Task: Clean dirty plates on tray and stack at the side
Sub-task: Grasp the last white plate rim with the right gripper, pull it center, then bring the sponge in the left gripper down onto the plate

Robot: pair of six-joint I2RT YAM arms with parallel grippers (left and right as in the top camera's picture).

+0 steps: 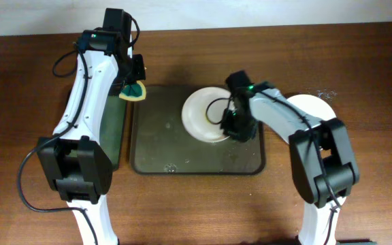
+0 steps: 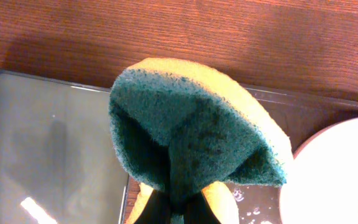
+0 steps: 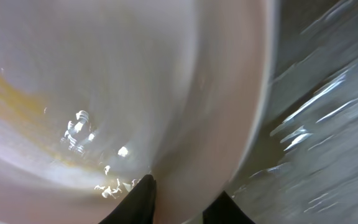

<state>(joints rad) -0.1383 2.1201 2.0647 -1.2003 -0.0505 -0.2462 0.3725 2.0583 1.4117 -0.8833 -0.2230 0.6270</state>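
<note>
Your R hand (image 3: pixel 182 200) is nearly closed on the smeared plate (image 1: pixel 199 112). In the R wrist view one fingertip sits on the inner face and the other just outside the rim, w/ the rim btwn them. That plate lies in the far-right part of the tray (image 1: pixel 162 146), and the hand is at its right edge. A yellowish smear (image 3: pixel 8 84) runs across the plate's inner face, w/ small bright glints near the fingertip. The tray surface beside the rim shows shiny streaks.

The tray sits mid-worktop (image 1: pixel 359 197), long sides parallel to the near edge. A second plate (image 1: pixel 318 107) is off the tray, on the worktop toward the right edge. It's apart from the tray & partly hidden by your R arm (image 1: pixel 284 116). Can't tell if it's one plate or several stacked.

Your L hand (image 2: pixel 176 210) is clamped tight on the sponge (image 2: pixel 191 130). The sponge is folded over, green scrub face toward the wrist cam, yellow foam along the outer edge. It hangs by the tray's far-left corner, well apart from the smeared plate; can't tell whether it touches the tray. The narrow black tray (image 1: pixel 116 136) lies just left of the tray, toward the worktop's left edge, partly under your L arm (image 1: pixel 80 95).
</note>
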